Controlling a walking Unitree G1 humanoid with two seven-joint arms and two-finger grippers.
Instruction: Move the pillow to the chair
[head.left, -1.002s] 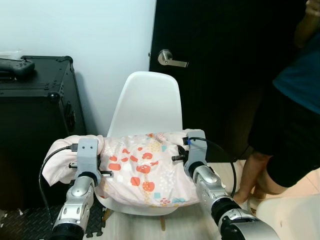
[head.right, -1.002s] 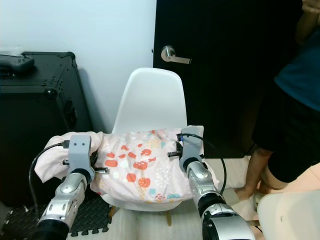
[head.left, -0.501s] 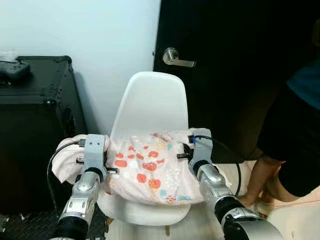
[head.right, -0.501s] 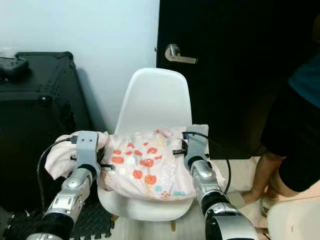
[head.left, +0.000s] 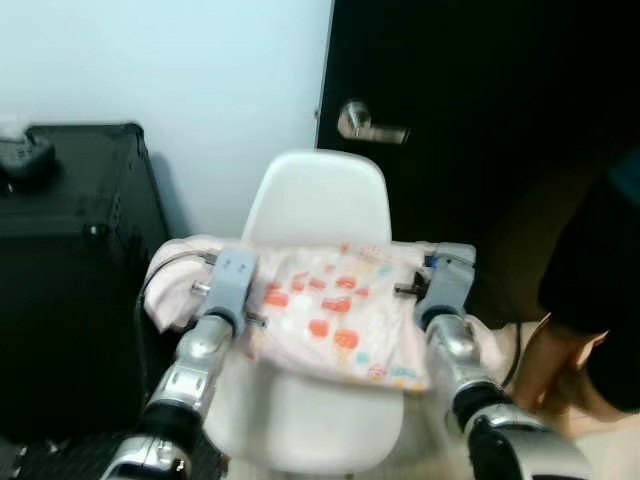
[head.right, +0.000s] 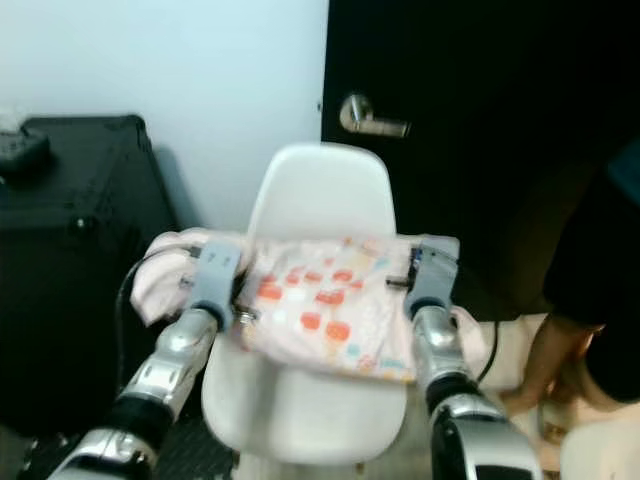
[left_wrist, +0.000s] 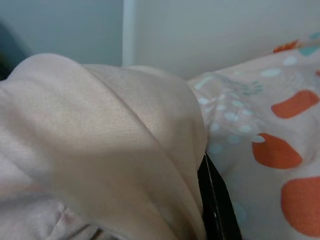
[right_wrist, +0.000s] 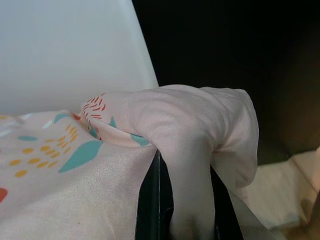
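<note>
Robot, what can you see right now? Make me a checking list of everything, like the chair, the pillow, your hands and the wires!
Surface: white chair, its seat partly bare beneath the pillow's front edge.
Job's things: pink pillow with orange and teal spots, held over the seat by both ends; whether it touches the seat cannot be told.
Clutter: dark controller-like thing on the black case.
Grippers: left gripper shut on the pillow's left end; right gripper shut on its right end, cloth bunched over the fingers.
Cables: black cable looping from the left wrist; another by the right wrist.
Surroundings: pale wall, black door with silver handle, a person standing on the right.
</note>
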